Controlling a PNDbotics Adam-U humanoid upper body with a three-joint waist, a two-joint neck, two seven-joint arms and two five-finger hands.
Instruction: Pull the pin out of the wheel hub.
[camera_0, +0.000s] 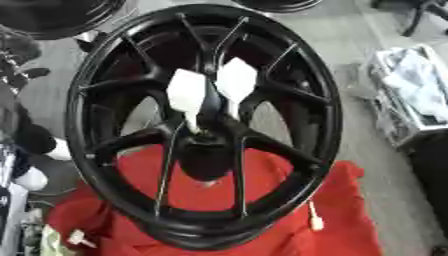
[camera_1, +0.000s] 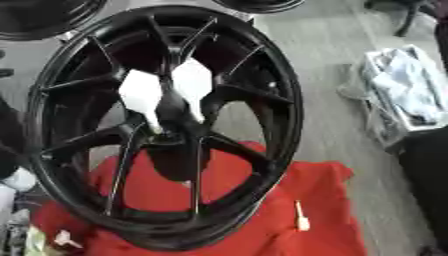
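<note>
Black multi-spoke alloy wheel hub (camera_0: 206, 125) stands tilted on red cloth (camera_0: 289, 210). Two white pieces with hexagonal heads sit at its centre; which is the pin, cannot tell. No robot hand in view. Small white peg (camera_0: 315, 220) lies on cloth beside rim.

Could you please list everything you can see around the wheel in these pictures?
wheel hub: one, black, spoked, upright in the middle of the view, its lower rim on the red cloth
white pieces: two, white, side by side between the upper spokes near the hub's centre; what they are I cannot tell
red cloth: one, red, under and in front of the wheel
small white object: one, white, slender, on the cloth at the lower right
small pale object: one, whitish, on the cloth at the lower left
other wheels: parts of two, black, along the top edge
bin of pale wrapped items: one, grey and whitish, on the floor at right
robot's hands: neither shows clearly in either view
</note>
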